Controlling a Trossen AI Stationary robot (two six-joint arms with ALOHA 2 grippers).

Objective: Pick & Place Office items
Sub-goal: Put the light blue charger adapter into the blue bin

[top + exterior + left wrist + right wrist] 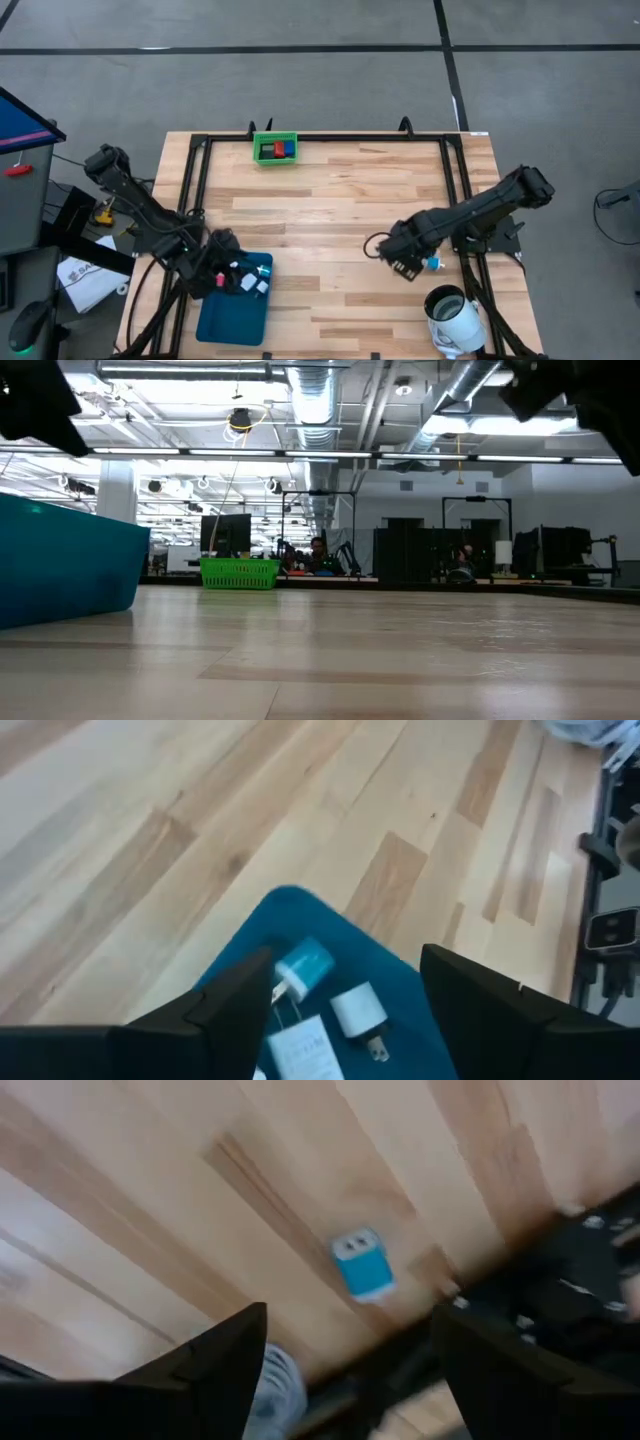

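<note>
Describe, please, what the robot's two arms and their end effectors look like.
Both arms are dark, nearly black, jointed links with black cables alongside. The left end effector and right end effector each have two broad, flat, matte-black fingers with angular edges. No markings show.

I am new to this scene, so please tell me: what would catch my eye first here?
The teal tray at the table's near left holds small white and cyan pieces, with the open left gripper above it. At the right edge, a cyan block lies on bare wood under the open right gripper. A green bin stands at the far edge.
</note>
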